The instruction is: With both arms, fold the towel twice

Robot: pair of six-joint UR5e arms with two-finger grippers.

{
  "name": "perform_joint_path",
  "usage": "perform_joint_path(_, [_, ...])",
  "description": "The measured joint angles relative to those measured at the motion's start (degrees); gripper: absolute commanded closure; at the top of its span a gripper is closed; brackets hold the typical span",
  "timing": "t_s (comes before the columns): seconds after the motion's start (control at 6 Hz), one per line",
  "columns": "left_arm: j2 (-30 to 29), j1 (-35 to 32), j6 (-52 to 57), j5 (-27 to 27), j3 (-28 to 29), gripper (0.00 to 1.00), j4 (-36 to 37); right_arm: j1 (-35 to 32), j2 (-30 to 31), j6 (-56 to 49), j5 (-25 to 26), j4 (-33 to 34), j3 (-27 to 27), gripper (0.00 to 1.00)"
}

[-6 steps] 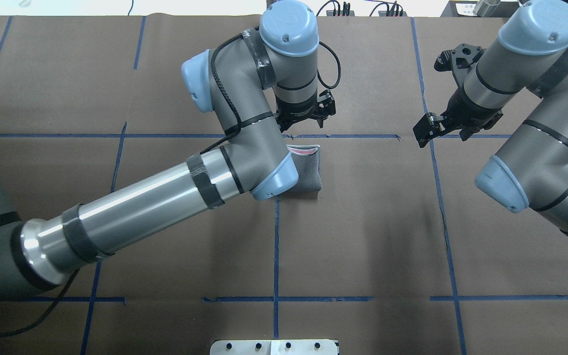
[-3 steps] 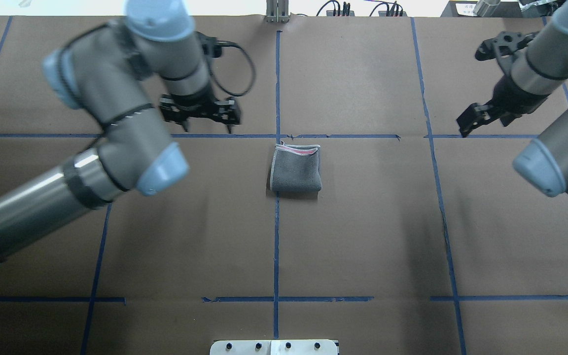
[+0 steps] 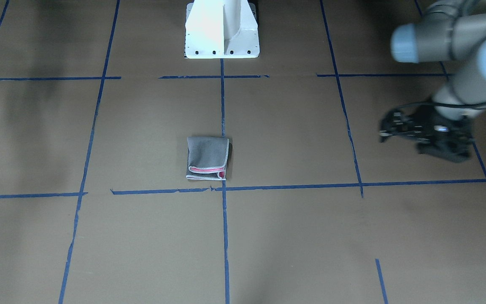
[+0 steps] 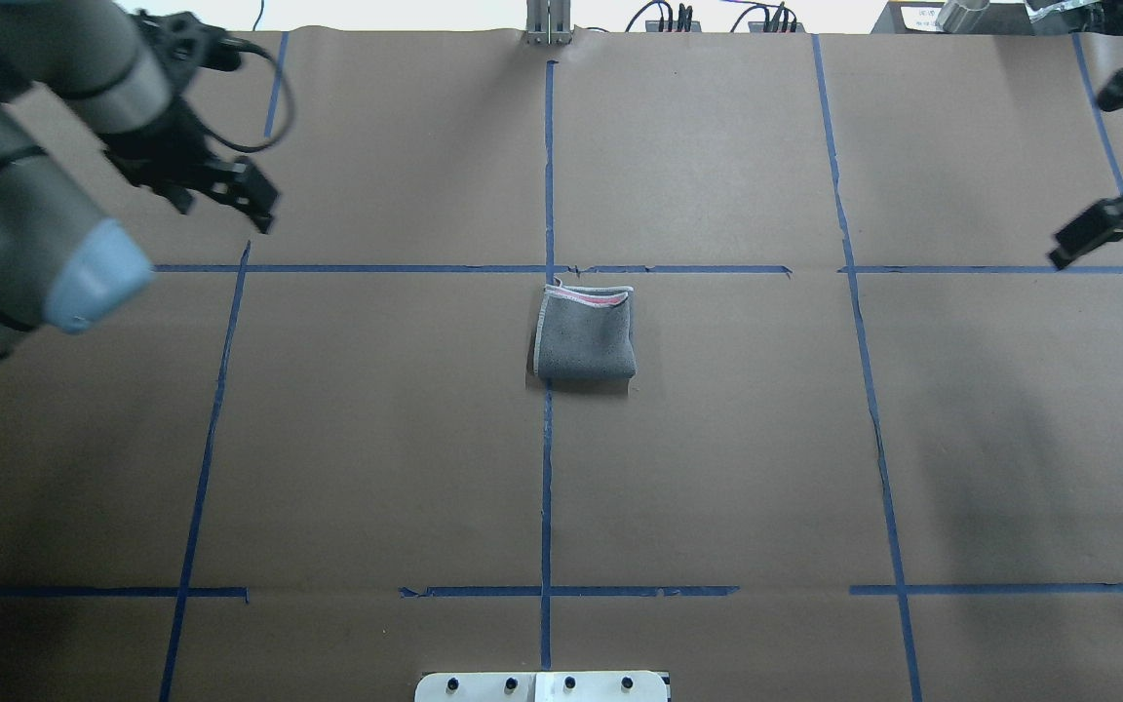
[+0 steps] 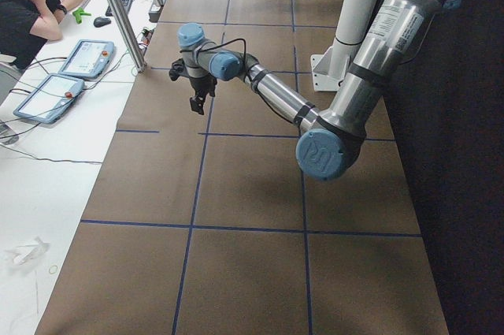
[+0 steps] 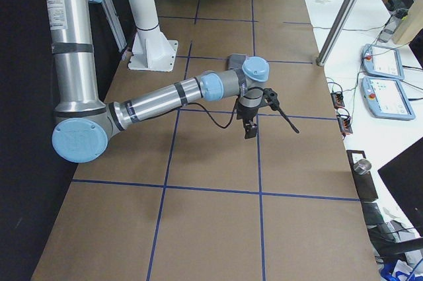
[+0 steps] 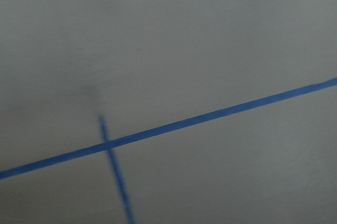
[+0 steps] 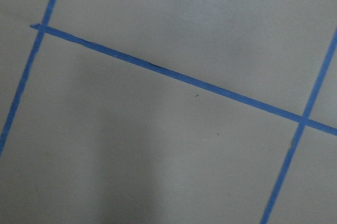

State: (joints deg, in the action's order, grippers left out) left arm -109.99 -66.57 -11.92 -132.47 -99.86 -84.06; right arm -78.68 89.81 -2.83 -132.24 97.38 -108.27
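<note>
The towel (image 4: 584, 336) lies folded into a small square at the table's middle, grey face up, with a pink-red strip and pale edging at its far edge. It also shows in the front-facing view (image 3: 207, 158). My left gripper (image 4: 220, 202) is open and empty, far to the left of the towel and slightly beyond it; it also shows in the front-facing view (image 3: 416, 137). My right gripper (image 4: 1107, 224) is at the right edge of the overhead view, far from the towel. In the right side view (image 6: 271, 125) its jaws stand apart and empty. Both wrist views show only bare table.
Brown paper with blue tape lines (image 4: 547, 487) covers the table. The white pedestal base (image 3: 222, 29) stands at the robot's side. Operator desks with tablets (image 6: 383, 89) and a seated person (image 5: 31, 4) lie beyond the table's far edge.
Both arms have swung outward from the towel: the left gripper from just beyond the towel to the far left, the right gripper further right. The towel has not moved.
</note>
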Motion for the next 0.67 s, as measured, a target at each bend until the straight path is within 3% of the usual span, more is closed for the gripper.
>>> perform_joint_path(0.33, [9.2,-8.79,10.56,-1.15,0.16,0.0,-0.07,-8.04,7.58,-6.86,-0.97,0.06,-1.11,0.0])
perform_joint_path(0.67, [15.88,-13.56,17.49,-1.29,0.71,0.0,-0.49,-9.83,10.74,-7.21,-0.85,-0.11,-0.07,0.0])
